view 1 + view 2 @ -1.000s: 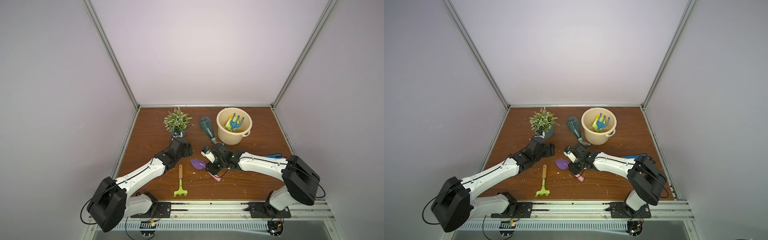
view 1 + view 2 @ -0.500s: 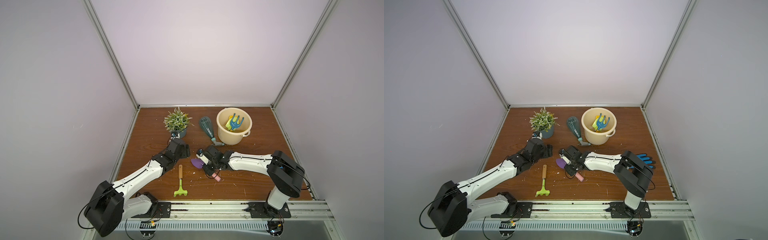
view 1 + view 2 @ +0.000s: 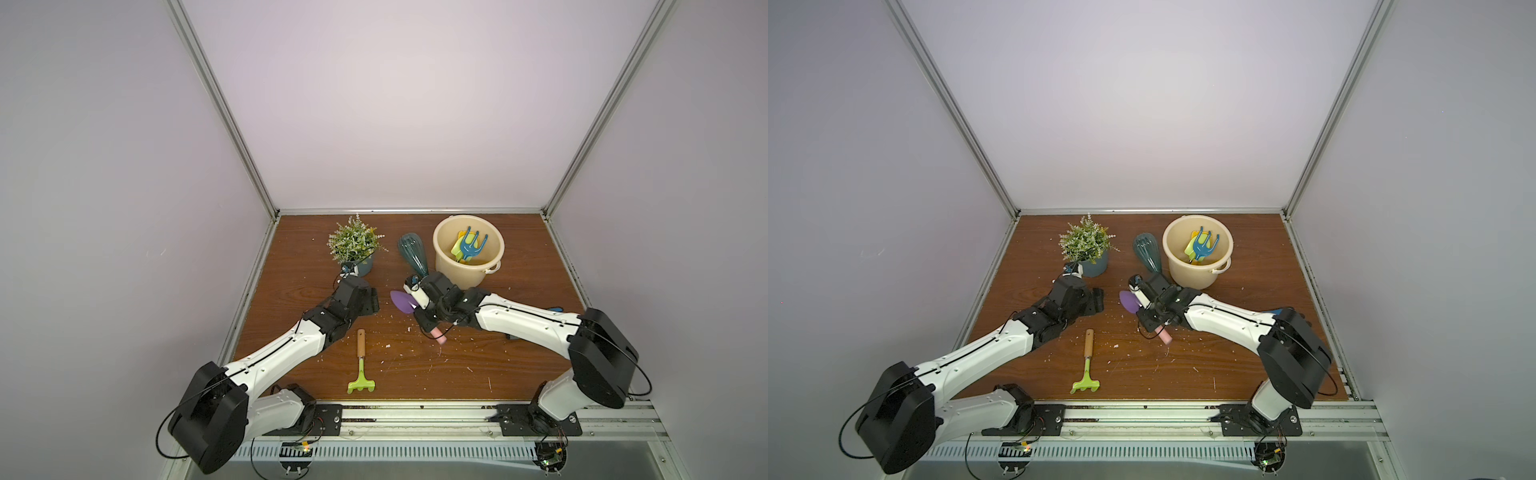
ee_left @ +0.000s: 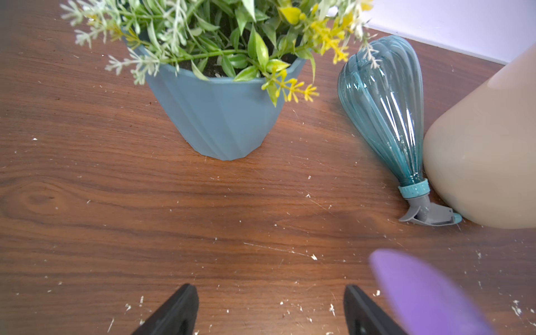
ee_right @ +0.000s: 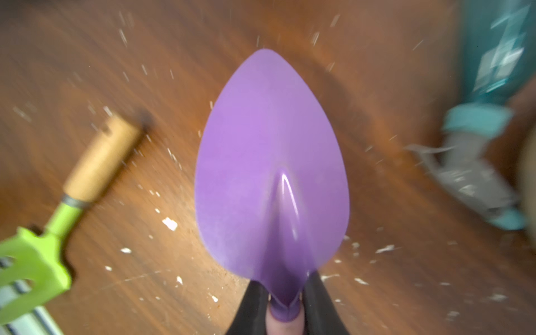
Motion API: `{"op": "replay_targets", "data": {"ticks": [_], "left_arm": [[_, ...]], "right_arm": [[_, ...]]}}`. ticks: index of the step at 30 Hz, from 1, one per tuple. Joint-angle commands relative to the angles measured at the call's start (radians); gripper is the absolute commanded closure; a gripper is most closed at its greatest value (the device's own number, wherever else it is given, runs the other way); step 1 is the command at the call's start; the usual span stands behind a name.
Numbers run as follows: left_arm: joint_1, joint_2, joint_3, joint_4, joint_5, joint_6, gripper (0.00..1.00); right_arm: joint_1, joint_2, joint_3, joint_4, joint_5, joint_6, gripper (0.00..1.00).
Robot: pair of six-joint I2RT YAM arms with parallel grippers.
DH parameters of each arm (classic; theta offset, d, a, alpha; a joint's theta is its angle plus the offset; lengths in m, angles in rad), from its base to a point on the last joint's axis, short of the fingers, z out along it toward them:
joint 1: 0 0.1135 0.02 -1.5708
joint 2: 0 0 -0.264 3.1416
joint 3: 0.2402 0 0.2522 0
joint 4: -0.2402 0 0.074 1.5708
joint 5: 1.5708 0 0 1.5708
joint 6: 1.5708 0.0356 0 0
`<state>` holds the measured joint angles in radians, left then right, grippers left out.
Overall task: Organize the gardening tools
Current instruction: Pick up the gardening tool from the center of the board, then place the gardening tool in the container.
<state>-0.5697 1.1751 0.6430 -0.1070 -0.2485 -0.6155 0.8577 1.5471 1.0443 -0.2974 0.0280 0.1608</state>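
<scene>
Over to the cream bucket (image 3: 453, 274) at the back right of the table (image 3: 519, 270), and three tools are in it: the blue fork (image 3: 471, 245) tines up, with the yellow scoop (image 3: 460, 237) and the lime-green trowel (image 3: 455, 250) tucked behind. Across from it at the back left is the potted plant (image 3: 355, 249), upright in its blue-grey pot.

Now the action. The right gripper (image 5: 285, 293) is clamped on the purple trowel (image 5: 269, 174), jaws pinching the neck where blade meets handle. In both top views the pink handle pokes out behind the fingers towards the front, and the blade (image 3: 1128, 302) points towards the left arm. It looks raised off the wood, its shadow thrown beside it.

Between that grip and the bucket lies the teal spray bottle (image 4: 385, 110), on its side, fat end to the back wall and grey nozzle right against the foot of the bucket.

The left gripper (image 4: 269, 307) is spread wide and empty, low over bare table between the plant pot and the purple blade.

Out front, well apart from the bucket, the lime-green rake (image 3: 360, 370) lies flat, wooden handle pointing back. White flecks litter the wood.
</scene>
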Motion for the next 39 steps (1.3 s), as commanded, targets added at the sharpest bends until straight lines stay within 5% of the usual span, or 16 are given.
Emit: {"op": "replay_targets", "data": {"ticks": [1, 7, 19, 39], "left_arm": [[0.011, 0.006, 0.037, 0.034, -0.010, 0.022, 0.17], [0.010, 0.050, 0.058, 0.061, 0.026, 0.014, 0.17], [0.011, 0.024, 0.049, 0.055, 0.025, 0.006, 0.18], [0.011, 0.035, 0.055, 0.053, 0.033, 0.002, 0.18]], "right_arm": [[-0.061, -0.111, 0.073, 0.048, -0.008, -0.040, 0.90], [-0.217, -0.157, 0.195, 0.166, -0.076, -0.037, 0.90], [-0.410, 0.040, 0.450, 0.326, 0.028, -0.008, 0.89], [-0.480, 0.050, 0.032, 0.837, 0.071, 0.052, 0.87]]}}
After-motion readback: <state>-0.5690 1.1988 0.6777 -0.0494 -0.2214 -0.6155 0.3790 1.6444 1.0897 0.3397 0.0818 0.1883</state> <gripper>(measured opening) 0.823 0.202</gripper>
